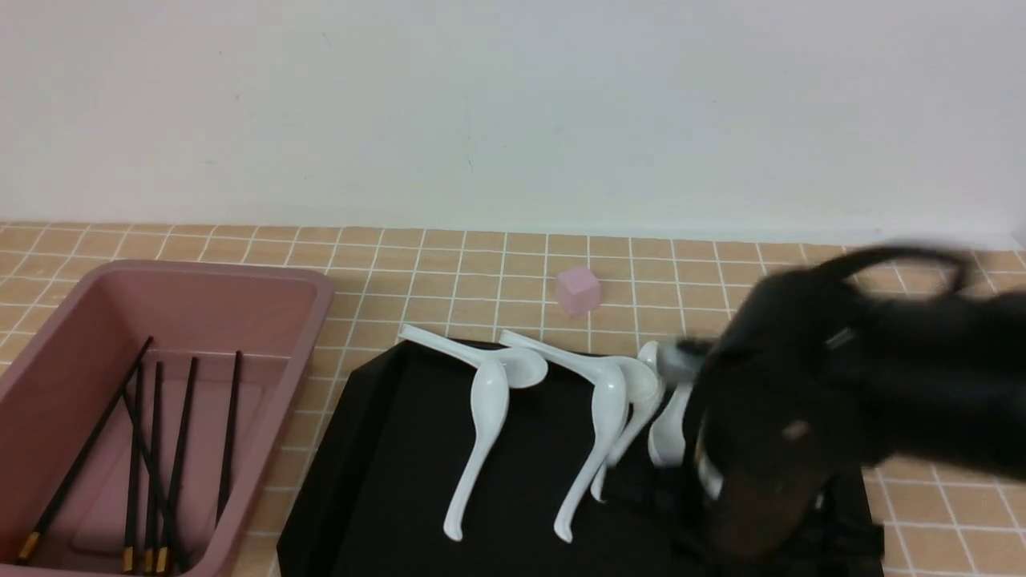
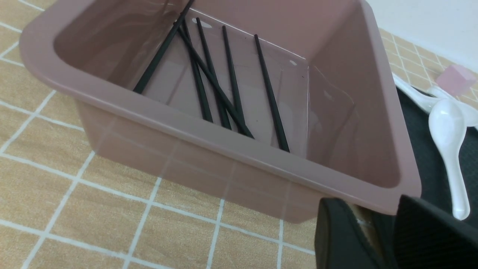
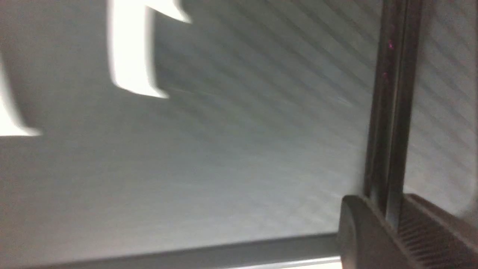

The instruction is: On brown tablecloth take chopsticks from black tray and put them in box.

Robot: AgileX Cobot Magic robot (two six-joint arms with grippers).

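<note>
Item one: your right gripper (image 3: 387, 210) pinches a thin black chopstick (image 3: 390, 112), possibly a pair, low over the black tray (image 1: 417, 481), likely to lift it clear of the white soup spoons (image 1: 481, 433). Item two: your left gripper (image 2: 368, 213) is spread and empty, waiting beside the pink box (image 1: 317, 320). Six chopsticks (image 1: 188, 433) already lie inside the box.
</note>
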